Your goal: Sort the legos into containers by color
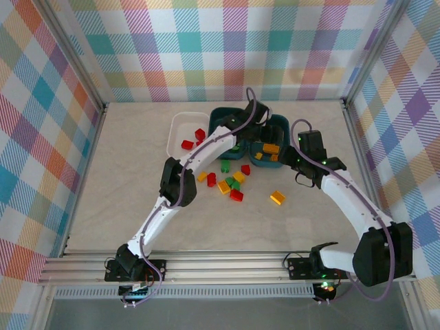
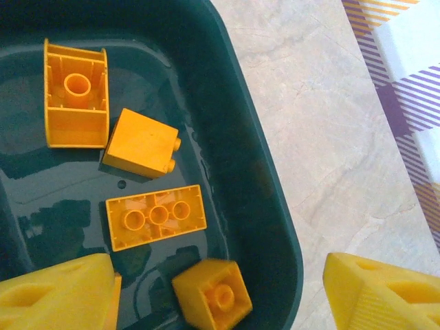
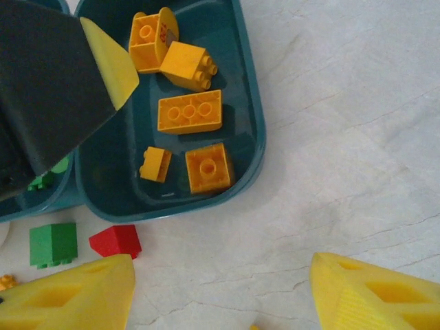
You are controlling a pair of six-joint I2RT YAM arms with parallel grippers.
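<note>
My left gripper (image 2: 220,302) hangs open over the right teal tub (image 2: 261,179). A small yellow-orange brick (image 2: 212,294) lies blurred on the tub floor between its fingers, beside several other yellow-orange legos (image 2: 156,216). From above, my left gripper (image 1: 260,127) sits over that tub (image 1: 273,165). My right gripper (image 3: 220,295) stands open over bare table just in front of the tub (image 3: 251,137), nothing between its fingers. The white tub (image 1: 177,127) holds red bricks (image 1: 187,144). The second teal tub (image 1: 223,117) holds green bricks.
Loose red (image 1: 236,195), green (image 1: 225,166) and yellow (image 1: 277,197) bricks lie on the table in front of the tubs. A red brick (image 3: 115,240) and a green one (image 3: 53,244) lie left of my right gripper. Aluminium frame rails border the table.
</note>
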